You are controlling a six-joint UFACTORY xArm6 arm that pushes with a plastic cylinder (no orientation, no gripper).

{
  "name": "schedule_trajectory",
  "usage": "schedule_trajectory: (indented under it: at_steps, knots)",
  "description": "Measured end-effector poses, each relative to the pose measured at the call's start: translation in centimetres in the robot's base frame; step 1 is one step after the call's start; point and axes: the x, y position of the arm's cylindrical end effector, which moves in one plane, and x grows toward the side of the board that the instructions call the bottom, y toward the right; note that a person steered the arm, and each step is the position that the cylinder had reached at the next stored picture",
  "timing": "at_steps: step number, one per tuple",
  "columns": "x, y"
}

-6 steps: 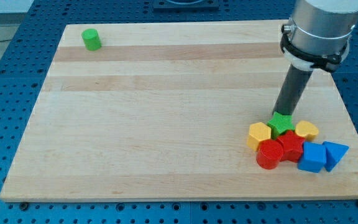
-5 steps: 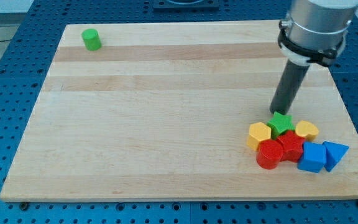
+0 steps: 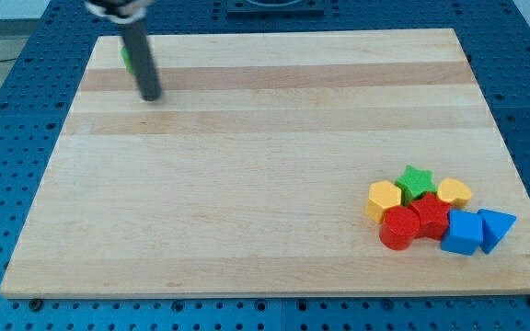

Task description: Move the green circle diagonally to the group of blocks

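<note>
The green circle (image 3: 126, 57) stands near the board's top left corner, mostly hidden behind my rod; only a green sliver shows at the rod's left. My tip (image 3: 152, 97) is moving over the board just below and right of it. The group of blocks lies at the view's bottom right: a green star (image 3: 417, 180), a yellow hexagon (image 3: 384, 199), a yellow heart (image 3: 455, 192), a red cylinder (image 3: 398, 228), a red block (image 3: 431, 215), a blue cube (image 3: 462, 232) and a blue triangle (image 3: 495, 226).
The wooden board (image 3: 265, 156) lies on a blue perforated table (image 3: 7, 119).
My rod has crossed the board from beside the green star at the right to the top left corner, in front of the green circle. No block has moved.
</note>
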Motion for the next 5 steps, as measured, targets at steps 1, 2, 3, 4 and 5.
schedule_trajectory:
  at_steps: [1, 2, 3, 4, 5]
  knots:
    - [-3.7, -5.7]
    - [-7.9, -7.6]
    - [-8.7, -5.4]
    - [-7.9, -2.2]
    - [-6.9, 1.6]
